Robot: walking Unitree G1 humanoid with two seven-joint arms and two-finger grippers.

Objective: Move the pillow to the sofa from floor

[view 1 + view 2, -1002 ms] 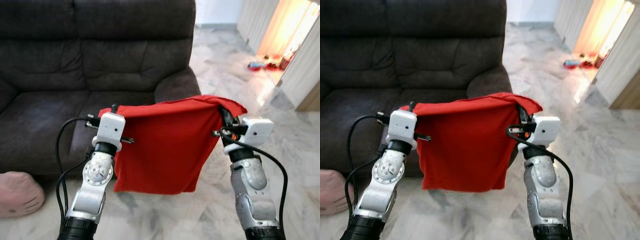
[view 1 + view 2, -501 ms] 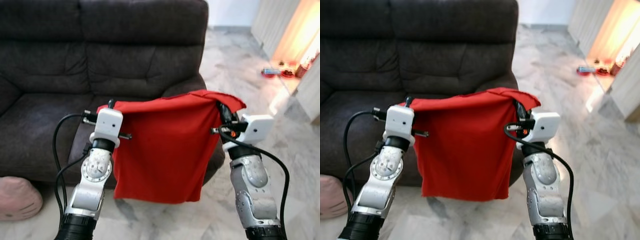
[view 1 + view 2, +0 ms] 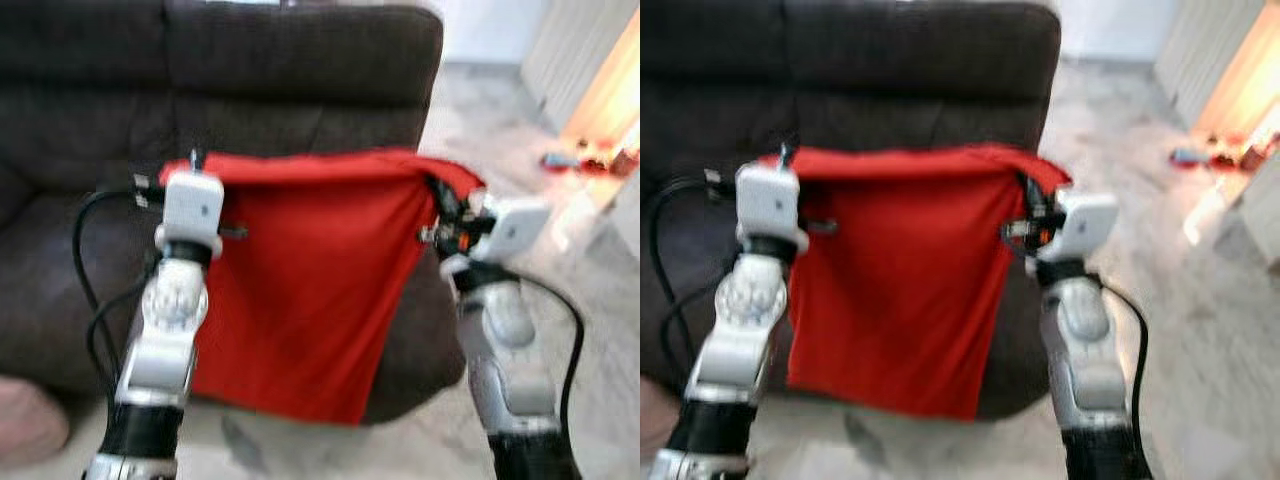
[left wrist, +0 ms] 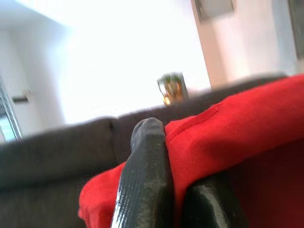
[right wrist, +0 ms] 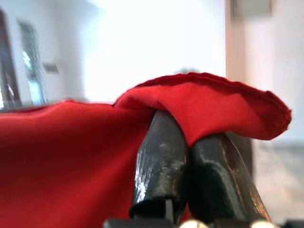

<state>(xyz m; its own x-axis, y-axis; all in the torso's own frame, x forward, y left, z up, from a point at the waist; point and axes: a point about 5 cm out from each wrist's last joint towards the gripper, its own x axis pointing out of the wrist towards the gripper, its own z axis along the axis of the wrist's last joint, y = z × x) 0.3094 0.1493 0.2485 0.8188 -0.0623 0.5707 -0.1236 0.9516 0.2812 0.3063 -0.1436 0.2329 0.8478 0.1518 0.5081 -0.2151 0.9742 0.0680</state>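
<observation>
Left gripper [image 4: 166, 156]: clamped on one top corner of the red cloth [image 3: 310, 290] | Right gripper [image 5: 190, 156]: pinching the other top corner | Cloth: hangs limp between both raised arms, in front of the dark sofa [image 3: 300, 70] | Floor [image 3: 600, 280]: pale marble; views blurred

Silver arms [image 3: 165, 320], black cables [image 3: 85, 250]

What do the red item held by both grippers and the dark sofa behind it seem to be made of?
The red item looks like thin matte woven cloth: it hangs limp and folds over the right gripper and left gripper, with a stitched hem. The dark brown sofa seems a soft, suede-like fabric, dull and tufted; blur leaves this open.
</observation>
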